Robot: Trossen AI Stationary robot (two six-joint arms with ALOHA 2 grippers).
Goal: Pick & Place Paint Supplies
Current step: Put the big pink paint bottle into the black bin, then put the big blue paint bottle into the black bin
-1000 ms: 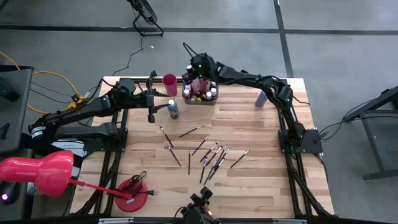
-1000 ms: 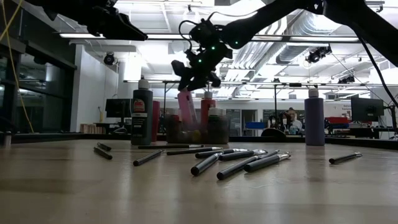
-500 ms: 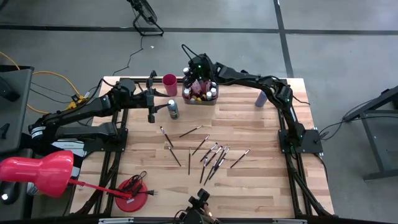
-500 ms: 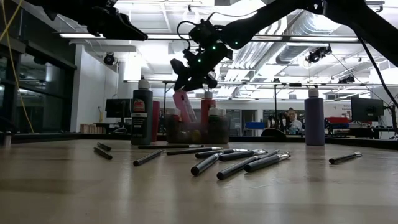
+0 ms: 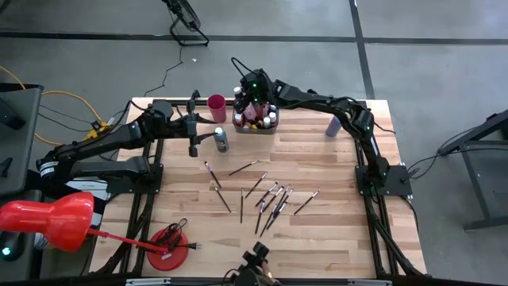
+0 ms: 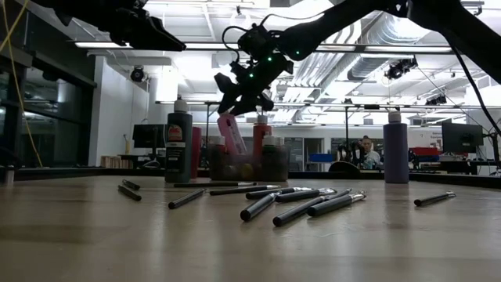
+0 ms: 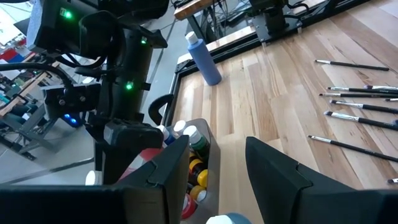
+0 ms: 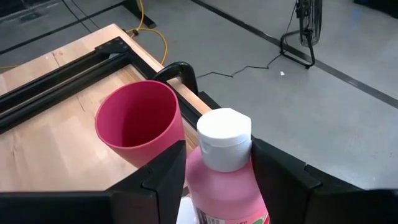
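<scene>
My right gripper [image 5: 252, 94] hangs over the grey tray [image 5: 255, 127] at the table's far edge. It is open, and its fingers stand close on either side of a pink bottle [image 8: 225, 180] with a white cap. That bottle [image 6: 232, 137] leans in the tray among several other bottles. My left gripper [image 7: 217, 162] waits open above the table's far left, beside a dark bottle [image 5: 221, 139] that stands on its base. Several dark-handled brushes [image 5: 266, 195] lie flat mid-table. A lavender bottle [image 5: 333, 125] stands at the far right. My right gripper's fingers [image 8: 165, 171] flank the pink bottle's shoulder [image 8: 199, 171] from above, slanting down. Whether they touch it I cannot tell. The bottle stands tilted with its lower end down in the tray.
A pink cup [image 5: 216, 109] stands upright just left of the tray. A red round object [image 5: 171, 238] lies at the near left corner. Bare wood shows between the brushes and the tray and along the near edge.
My right gripper has turned a little above the tray. The pink bottle's capped top has tipped slightly sideways while its lower end stays in the tray.
</scene>
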